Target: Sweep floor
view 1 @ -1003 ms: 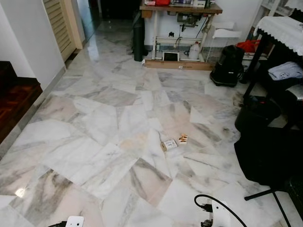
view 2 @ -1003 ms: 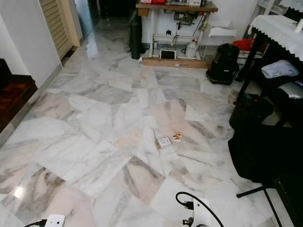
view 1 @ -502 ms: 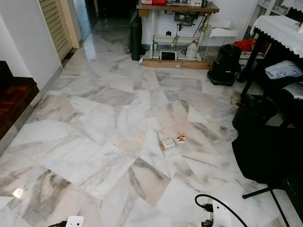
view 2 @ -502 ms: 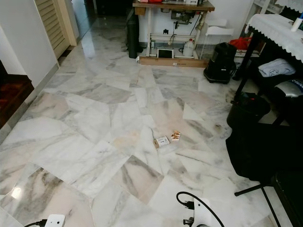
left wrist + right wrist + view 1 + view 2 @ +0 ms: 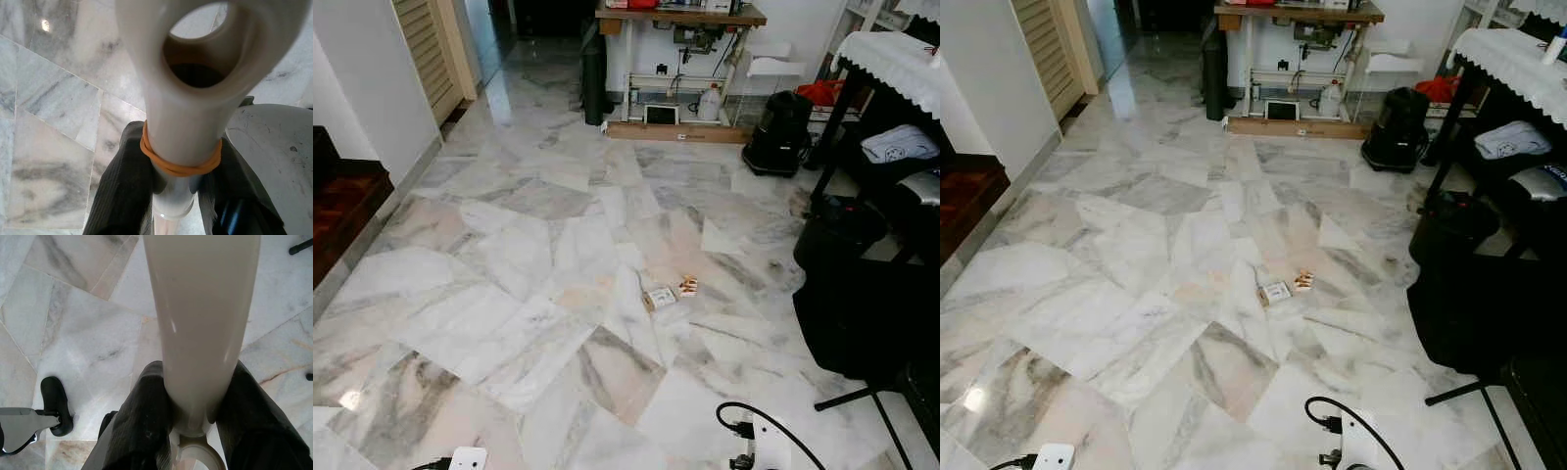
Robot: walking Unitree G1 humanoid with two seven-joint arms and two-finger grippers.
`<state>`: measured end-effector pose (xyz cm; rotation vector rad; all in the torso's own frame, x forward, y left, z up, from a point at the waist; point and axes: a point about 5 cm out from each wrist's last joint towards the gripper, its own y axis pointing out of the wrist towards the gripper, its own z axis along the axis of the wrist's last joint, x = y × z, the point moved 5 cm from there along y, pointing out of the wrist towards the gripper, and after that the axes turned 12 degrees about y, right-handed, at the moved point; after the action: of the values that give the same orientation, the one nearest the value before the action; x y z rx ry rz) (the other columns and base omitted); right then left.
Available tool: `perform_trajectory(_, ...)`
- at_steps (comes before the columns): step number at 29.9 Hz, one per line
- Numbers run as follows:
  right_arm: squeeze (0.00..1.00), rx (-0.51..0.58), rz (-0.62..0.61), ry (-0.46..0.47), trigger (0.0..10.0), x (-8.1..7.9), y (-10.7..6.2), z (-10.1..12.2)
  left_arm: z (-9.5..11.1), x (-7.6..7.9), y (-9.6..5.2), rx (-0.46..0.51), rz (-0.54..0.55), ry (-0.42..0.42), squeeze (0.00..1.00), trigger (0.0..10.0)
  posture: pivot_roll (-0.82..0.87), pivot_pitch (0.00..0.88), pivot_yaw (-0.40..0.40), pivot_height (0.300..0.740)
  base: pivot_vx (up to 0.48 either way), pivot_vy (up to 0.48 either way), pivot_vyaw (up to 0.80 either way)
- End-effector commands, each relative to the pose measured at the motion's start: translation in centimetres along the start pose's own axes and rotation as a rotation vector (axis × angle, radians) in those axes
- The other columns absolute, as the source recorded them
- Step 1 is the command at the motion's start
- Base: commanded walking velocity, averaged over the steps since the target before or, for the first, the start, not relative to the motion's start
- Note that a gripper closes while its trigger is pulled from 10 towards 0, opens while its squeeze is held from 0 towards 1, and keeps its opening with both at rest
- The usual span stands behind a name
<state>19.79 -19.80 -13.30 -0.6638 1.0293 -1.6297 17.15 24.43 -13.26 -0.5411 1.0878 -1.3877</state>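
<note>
- Left gripper [image 5: 171,196] clamped around a cream plastic handle [image 5: 188,98] with a hang-hole at its end and an orange rubber band [image 5: 178,164] wound just above the fingers [image 5: 117,191].
- Right gripper [image 5: 190,421] closed on another smooth cream shaft [image 5: 200,308] — broom or dustpan, impossible to say which.
- Litter to be swept — a small carton [image 5: 662,298] and a crumpled wrapper [image 5: 690,286] just beside it — lying centre-right of the head view on the marble floor [image 5: 509,255].
- Likely light, stiff handles, glossy and prone to twisting in the jaws; firmest hold near the banded section.
- Scraps likely to skid easily on polished stone — gentle strokes advised.
- Black bag [image 5: 862,313] at right edge, close to the litter.
</note>
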Motion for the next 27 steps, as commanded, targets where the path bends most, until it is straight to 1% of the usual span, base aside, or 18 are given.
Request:
perform_trajectory(1, 0.00, 0.126, 0.162, -0.116, 10.0, -3.95, -0.13, 2.54, 0.14, 1.67, -0.45, 0.106, -0.024, -0.234, 0.00, 10.0, 0.01, 0.000, -0.146, 0.740, 0.000, 0.000, 0.00)
perform_trajectory(15, 0.00, 0.132, 0.163, -0.110, 10.0, -4.21, -0.13, 2.81, 0.20, 1.57, -0.42, 0.105, -0.022, -0.238, 0.00, 10.0, 0.01, 0.000, -0.145, 0.740, 0.000, 0.000, 0.00)
perform_trajectory(27, 0.00, 0.130, 0.157, -0.122, 10.0, -4.14, -0.11, 2.79, 0.25, 1.58, -0.40, 0.105, -0.022, -0.238, 0.00, 10.0, 0.01, 0.000, -0.145, 0.740, 0.000, 0.000, 0.00)
